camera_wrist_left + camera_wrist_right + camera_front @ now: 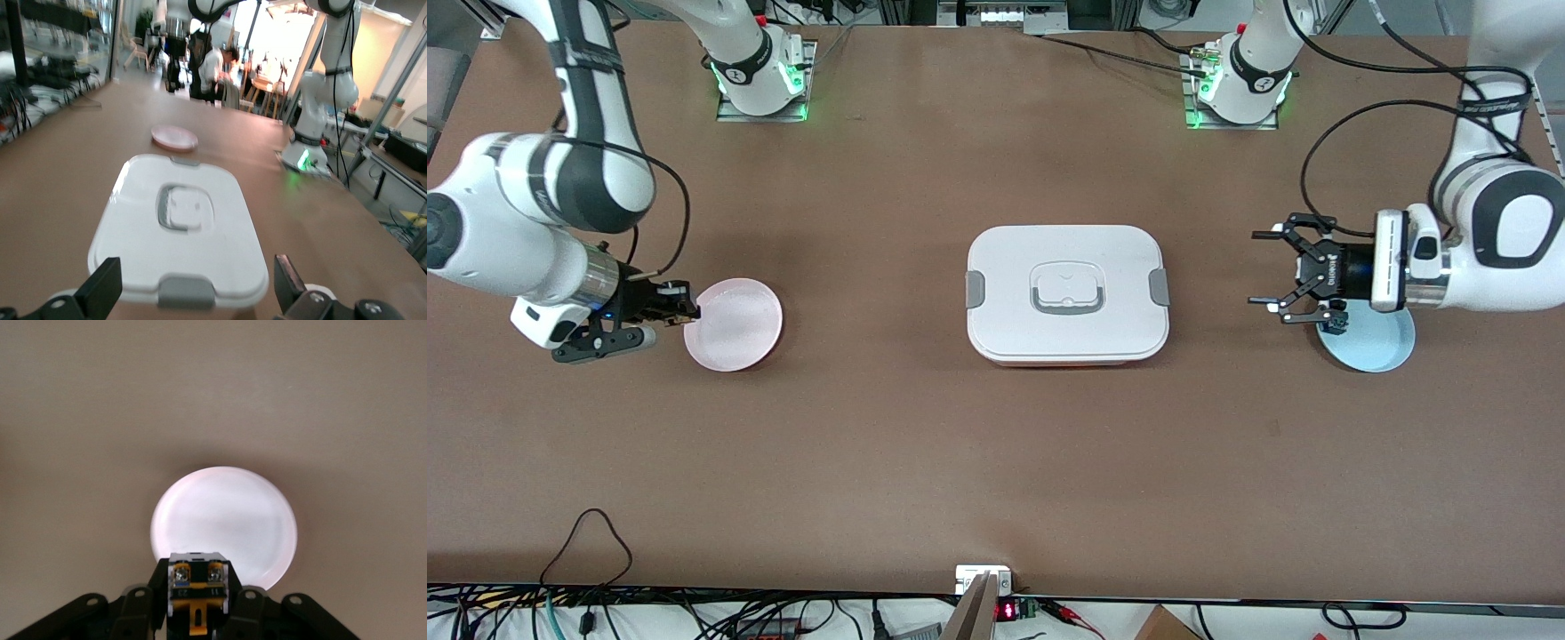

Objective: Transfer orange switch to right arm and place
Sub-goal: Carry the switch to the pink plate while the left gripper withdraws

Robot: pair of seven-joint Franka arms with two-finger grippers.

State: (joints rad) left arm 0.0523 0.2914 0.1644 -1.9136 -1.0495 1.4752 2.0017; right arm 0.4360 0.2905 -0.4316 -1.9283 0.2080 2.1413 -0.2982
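Note:
The orange switch (674, 294), black with an orange part, sits between the fingers of my right gripper (687, 307). The gripper is shut on it high above the rim of the pink plate (734, 324), at the right arm's end of the table. In the right wrist view the switch (197, 590) shows its two screws and orange tab in the right gripper (197, 573), held high above the edge of the pink plate (227, 520). My left gripper (1263, 267) is open and empty, up in the air beside the blue plate (1383, 342). Its fingers (103, 287) stand wide apart.
A white lidded box (1067, 292) with grey clasps stands mid-table; it also fills the left wrist view (180, 227). A small switch with green and blue parts (1335, 323) lies on the blue plate under the left wrist. The pink plate shows farther off in the left wrist view (175, 137).

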